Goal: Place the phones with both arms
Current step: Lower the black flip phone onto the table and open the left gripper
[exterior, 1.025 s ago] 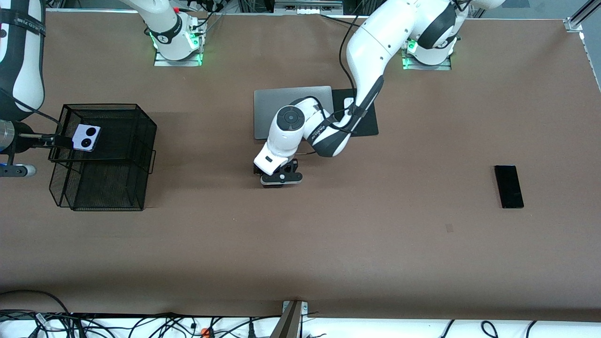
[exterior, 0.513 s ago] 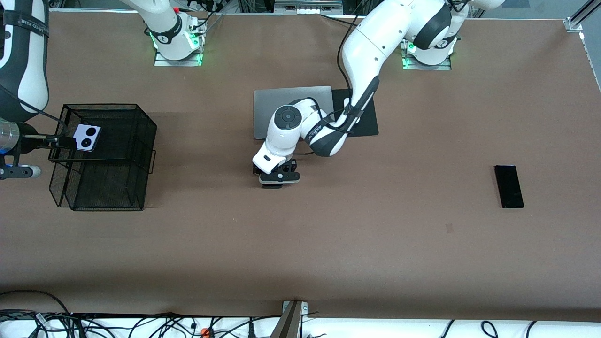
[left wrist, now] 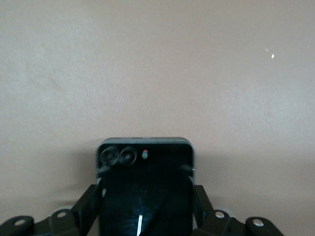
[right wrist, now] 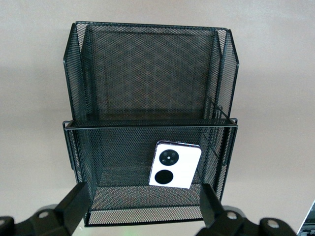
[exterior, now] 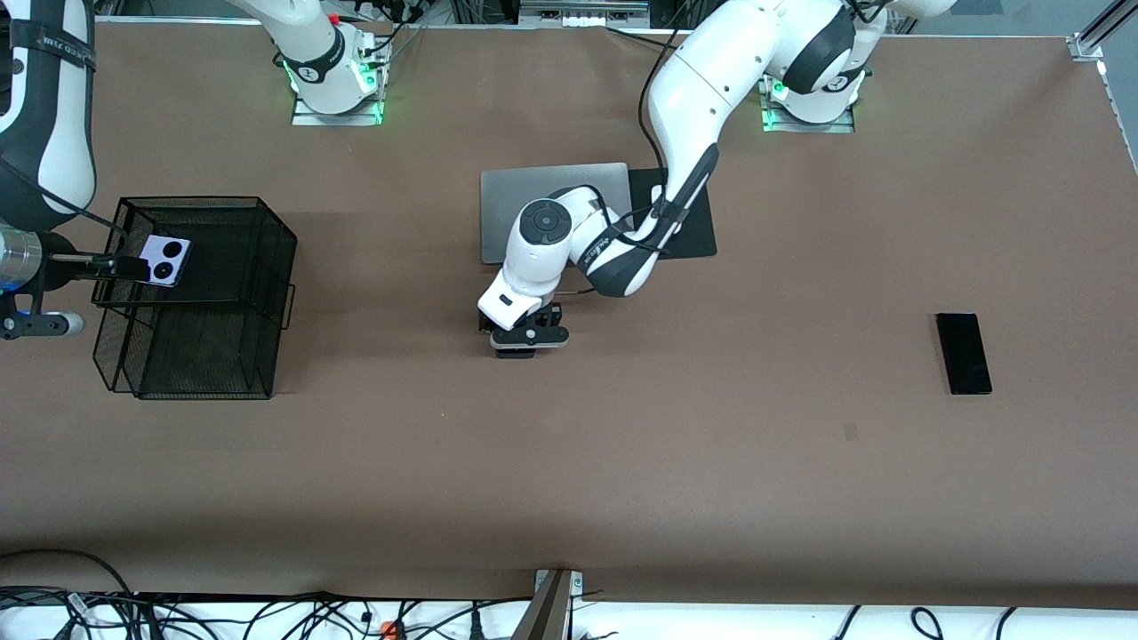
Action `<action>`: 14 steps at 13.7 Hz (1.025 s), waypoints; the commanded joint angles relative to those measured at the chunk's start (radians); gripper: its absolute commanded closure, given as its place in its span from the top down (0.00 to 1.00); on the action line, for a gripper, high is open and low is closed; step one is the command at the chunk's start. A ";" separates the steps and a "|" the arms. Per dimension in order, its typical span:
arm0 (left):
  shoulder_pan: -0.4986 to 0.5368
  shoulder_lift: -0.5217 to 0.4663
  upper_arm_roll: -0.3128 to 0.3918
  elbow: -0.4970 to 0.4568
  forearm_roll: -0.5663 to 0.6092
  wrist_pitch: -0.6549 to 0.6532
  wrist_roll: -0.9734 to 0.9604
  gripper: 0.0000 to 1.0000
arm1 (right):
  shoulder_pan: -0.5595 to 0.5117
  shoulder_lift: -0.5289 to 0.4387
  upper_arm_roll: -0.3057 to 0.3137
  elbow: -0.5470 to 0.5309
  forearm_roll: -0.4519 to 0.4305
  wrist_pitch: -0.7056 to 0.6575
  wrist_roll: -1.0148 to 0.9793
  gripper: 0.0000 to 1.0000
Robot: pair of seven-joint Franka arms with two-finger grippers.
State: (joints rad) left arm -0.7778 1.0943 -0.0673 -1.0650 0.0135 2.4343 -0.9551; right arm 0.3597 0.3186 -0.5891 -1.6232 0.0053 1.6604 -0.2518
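Observation:
A small squarish black phone (left wrist: 145,172) lies flat on the brown table, mostly hidden under my left gripper (exterior: 529,340) in the front view. That gripper (left wrist: 145,201) is down at the table. Its fingers flank the phone's two sides, and a thin gap shows at one side. The lavender phone (exterior: 165,260) with two black circles (right wrist: 174,164) leans inside the black mesh basket (exterior: 284,240). My right gripper (right wrist: 142,206) hangs open just outside the basket (right wrist: 147,24), holding nothing. A long black slab phone (exterior: 964,353) lies toward the left arm's end of the table.
A silver laptop (exterior: 498,213) and a black pad (exterior: 698,236) with a white mouse (exterior: 660,194) sit near the arms' bases, partly under the left arm. Cables run along the table edge nearest the front camera.
The left gripper has settled a little lower with the black phone, and its fingers have eased apart. The right gripper shifted slightly beside the basket; the lavender phone stayed put.

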 commanded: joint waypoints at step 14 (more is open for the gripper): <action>0.300 -0.528 0.018 -0.263 0.000 -0.570 0.093 1.00 | 0.099 -0.001 0.023 0.138 0.016 -0.143 -0.006 1.00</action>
State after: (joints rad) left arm -0.5396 0.7130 -0.0381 -1.1303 0.0140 1.8762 -0.9217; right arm 0.4216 0.3181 -0.5677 -1.5320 0.0076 1.5658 -0.2542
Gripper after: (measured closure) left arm 0.000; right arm 0.000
